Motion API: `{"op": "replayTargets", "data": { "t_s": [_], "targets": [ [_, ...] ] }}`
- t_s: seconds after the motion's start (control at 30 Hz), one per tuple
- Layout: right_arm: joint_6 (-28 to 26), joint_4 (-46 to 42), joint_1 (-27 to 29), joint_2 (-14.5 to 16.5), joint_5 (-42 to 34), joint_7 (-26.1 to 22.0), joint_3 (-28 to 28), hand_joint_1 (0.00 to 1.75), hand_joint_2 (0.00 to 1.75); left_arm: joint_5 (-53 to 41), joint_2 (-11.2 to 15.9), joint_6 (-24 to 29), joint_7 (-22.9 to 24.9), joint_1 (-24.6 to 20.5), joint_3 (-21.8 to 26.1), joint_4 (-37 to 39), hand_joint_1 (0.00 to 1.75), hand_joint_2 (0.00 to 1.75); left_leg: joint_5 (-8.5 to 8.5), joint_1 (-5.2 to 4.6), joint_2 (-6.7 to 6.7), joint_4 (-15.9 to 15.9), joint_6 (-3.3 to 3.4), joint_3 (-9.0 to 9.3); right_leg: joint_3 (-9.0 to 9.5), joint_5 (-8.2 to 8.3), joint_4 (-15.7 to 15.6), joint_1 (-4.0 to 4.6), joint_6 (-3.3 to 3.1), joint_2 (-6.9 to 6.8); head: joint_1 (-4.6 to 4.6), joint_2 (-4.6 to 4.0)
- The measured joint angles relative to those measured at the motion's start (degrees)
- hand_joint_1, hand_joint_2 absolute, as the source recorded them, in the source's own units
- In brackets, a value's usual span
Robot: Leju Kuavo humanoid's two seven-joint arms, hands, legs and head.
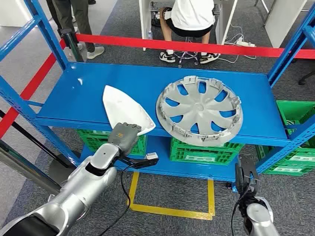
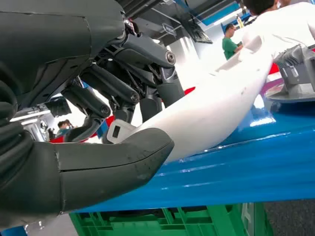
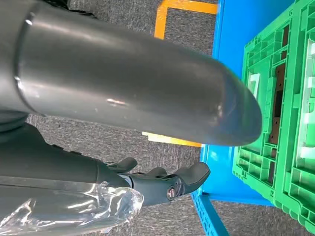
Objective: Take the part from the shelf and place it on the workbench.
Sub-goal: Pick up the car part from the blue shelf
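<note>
- The part (image 1: 124, 110) was a smooth, glossy white plastic shell, roughly triangular, with one pointed tip toward the back of the shelf and a broad curved near edge.
- It lay on the blue metal shelf (image 1: 85, 93), left of centre, its near edge reaching the shelf's front lip.
- In the left wrist view the part (image 2: 219, 110) showed as a curved, shiny white surface, its near end lifted slightly off the blue deck.
- Just to its right lay a grey plastic wheel cover (image 1: 199, 109), round, with curved spokes, open slots and small clips round the rim; the two were close but apart.
- The left hand (image 1: 124, 135) was at the part's near edge, clamped on it: the thick grey thumb (image 2: 111, 164) lay under the white shell and the darker fingers (image 2: 122, 93) pressed on top.
- The left arm was silver, smooth and rounded, with a black cable looping beneath it.
- The right hand (image 1: 245, 178) hung low beside the shelf's lower level; in the right wrist view its dark fingers (image 3: 182, 181) lay loosely extended, holding nothing.
- Green slotted plastic crates (image 1: 200, 150) sat on the lower shelf.
- The floor was grey carpet with yellow tape lines (image 1: 167, 210); a red barrier band (image 1: 193, 46) ran behind the shelf, with people beyond it.
</note>
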Motion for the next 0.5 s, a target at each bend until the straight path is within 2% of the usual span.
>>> {"op": "replayTargets", "data": {
  "t_s": [0.33, 0.5],
  "targets": [
    [-0.7, 0.1, 0.0, 0.0, -0.1, -0.2, -0.1, 0.00, 0.00, -1.7, 0.0, 5.1, 1.0, 0.0, -0.2, -0.1, 1.75, 1.75, 0.00, 0.00, 0.00, 0.0, 0.00, 0.00, -0.01, 0.00, 0.0, 0.00, 0.00, 0.00, -0.01, 0.00],
    [-1.3, 0.1, 0.2, 0.0, -0.4, -0.9, -0.3, 0.00, 0.00, -3.7, 0.2, 8.3, 1.1, 0.1, -0.3, -3.1, 1.75, 1.75, 0.00, 0.00, 0.00, 0.0, 0.00, -0.01, -0.01, 0.00, 0.0, 0.00, 0.00, 0.00, 0.00, 0.01]
  ]
}}
